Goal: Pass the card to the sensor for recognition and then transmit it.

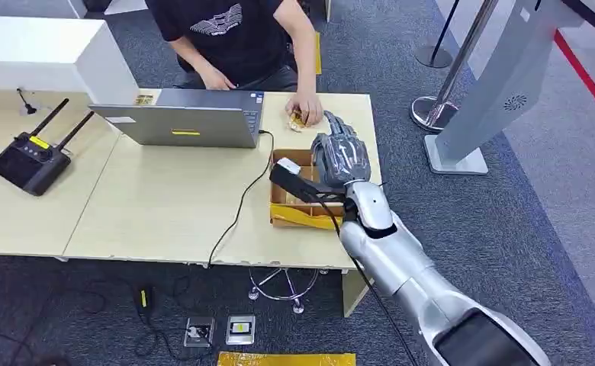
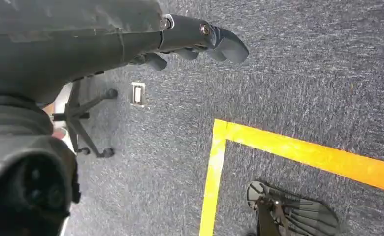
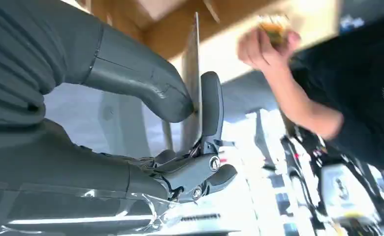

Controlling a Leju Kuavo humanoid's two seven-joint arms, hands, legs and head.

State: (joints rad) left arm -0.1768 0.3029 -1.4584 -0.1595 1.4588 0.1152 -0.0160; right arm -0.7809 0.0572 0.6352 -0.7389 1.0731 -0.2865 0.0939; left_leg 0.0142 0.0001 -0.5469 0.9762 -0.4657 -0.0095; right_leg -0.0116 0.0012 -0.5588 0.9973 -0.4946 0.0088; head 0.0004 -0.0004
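Right wrist view has the card [image 3: 196,73] edge-on, a thin grey sheet pinched between the thick thumb and a dark finger of the right hand [image 3: 190,128]. It looks light, stiff and slick, so I would judge a firm pinch on the flat faces near one edge to be the safe hold, leaving most of the face bare for reading. From the head view, that right hand [image 1: 341,156] hangs over the cardboard box [image 1: 298,200] at the desk's [image 1: 165,206] near right corner, close to the person's hand [image 1: 307,109] resting on a small yellow item [image 1: 296,120]. A laptop [image 1: 180,116] sits just beside them. The left hand [image 2: 200,42] hangs over the carpet [image 2: 303,73], fingers loosely curled, holding nothing.
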